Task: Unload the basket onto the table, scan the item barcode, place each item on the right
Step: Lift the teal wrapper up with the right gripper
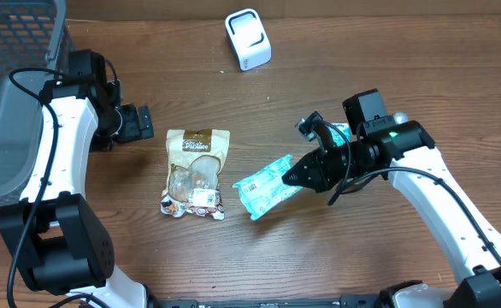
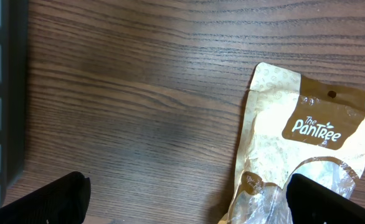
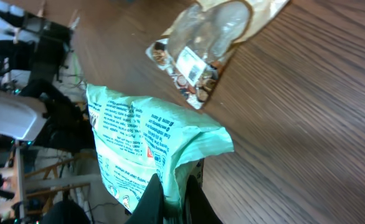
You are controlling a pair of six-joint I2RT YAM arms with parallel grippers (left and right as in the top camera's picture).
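Right now the right gripper (image 1: 295, 174) is clenched on one end of a mint-green packet (image 1: 266, 188), which sits a little toward the near edge of the bench (image 1: 362, 68), right of its middle. In the right wrist view the two dark fingers (image 3: 151, 199) pinch the crumpled edge of the packet (image 3: 139, 143), whose printed face is turned to the camera. Whether its far end touches the wood or hangs just clear is hard to tell from above. Just to the left of it a beige Pantree pouch (image 1: 195, 171) lies flat on the bench, top end toward the far edge, clear window and label toward the near edge. The left gripper (image 1: 139, 122) hovers just beside the pouch's upper left corner with its fingers released and spread wide, holding nothing. Its wrist view shows the pouch (image 2: 294, 143) at the right, with bare wood between the two fingertips. A white scanner (image 1: 248, 38) stands near the far edge, well apart from the packet. A grey basket (image 1: 11, 85) sits at the left edge.
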